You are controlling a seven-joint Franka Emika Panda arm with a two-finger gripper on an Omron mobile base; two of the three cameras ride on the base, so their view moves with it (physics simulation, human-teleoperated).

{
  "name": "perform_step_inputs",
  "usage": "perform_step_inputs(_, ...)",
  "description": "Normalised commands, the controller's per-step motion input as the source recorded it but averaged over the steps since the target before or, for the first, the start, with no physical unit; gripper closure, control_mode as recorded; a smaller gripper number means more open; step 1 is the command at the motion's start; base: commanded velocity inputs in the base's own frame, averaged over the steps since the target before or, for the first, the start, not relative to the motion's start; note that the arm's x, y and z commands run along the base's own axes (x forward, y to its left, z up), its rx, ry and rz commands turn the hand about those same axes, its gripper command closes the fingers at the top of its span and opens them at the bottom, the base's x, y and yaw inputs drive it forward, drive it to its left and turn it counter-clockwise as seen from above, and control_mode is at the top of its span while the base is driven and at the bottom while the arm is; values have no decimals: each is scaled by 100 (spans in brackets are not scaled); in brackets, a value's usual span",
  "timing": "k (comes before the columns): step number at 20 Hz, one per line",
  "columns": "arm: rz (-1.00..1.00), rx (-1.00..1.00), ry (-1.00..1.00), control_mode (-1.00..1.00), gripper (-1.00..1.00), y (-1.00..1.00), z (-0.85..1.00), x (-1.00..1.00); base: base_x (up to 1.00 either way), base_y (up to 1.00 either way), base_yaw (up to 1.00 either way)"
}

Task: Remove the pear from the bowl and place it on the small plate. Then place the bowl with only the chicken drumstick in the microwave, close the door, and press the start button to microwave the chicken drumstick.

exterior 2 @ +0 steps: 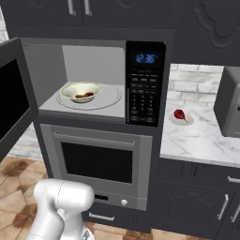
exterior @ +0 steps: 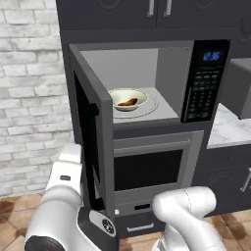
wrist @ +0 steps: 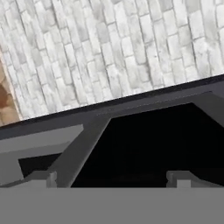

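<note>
White bowl [exterior: 128, 99] (drumstick [exterior: 128, 102] inside) sits in the open microwave [exterior: 169, 68].

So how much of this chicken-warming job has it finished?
Done: the pear lies on the small plate on the counter, and the bowl holding the chicken drumstick is inside the microwave. In hand: the end effector faces the open door. Left: closing the door and pressing start on the keypad.
</note>
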Motion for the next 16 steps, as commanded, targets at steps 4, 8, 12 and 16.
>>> perform_step_inputs(4,-6,-14,3,-100,-100,2,-13,77,0,0,0)
perform_step_inputs(8,-9,-1,1,-100,-100,-38,-1,47,0,0,0)
perform_step_inputs(12,-8,0,1,-100,-100,-72,0,15,0,0,0)
perform_step_inputs(16,-6,0,3,-100,-100,-93,0,7,0,0,0)
